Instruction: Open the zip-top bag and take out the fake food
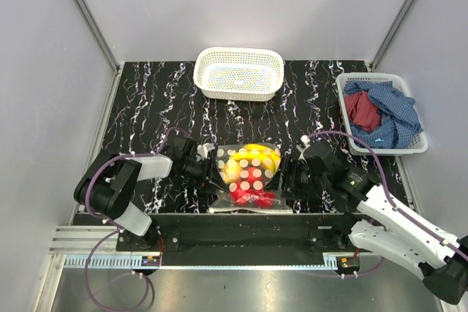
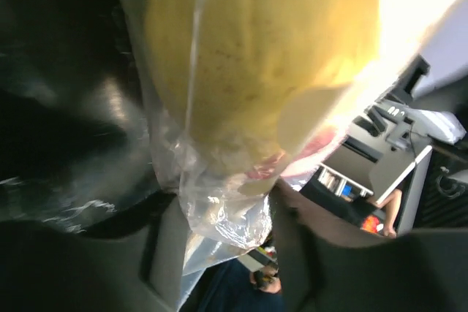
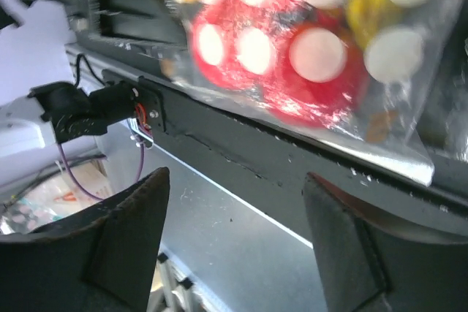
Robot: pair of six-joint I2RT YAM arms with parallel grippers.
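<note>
Clear zip-top bag (image 1: 248, 174), dotted (fake food (image 1: 257, 157) inside)

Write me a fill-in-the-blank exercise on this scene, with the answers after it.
The fake food sits ___ the zip-top bag. The bag's printed dots are ___. The red and blue cloths fill the basket on the table's ___ side. The right hand is ___, gripping nothing.
Answers: inside; white; right; open.
</note>
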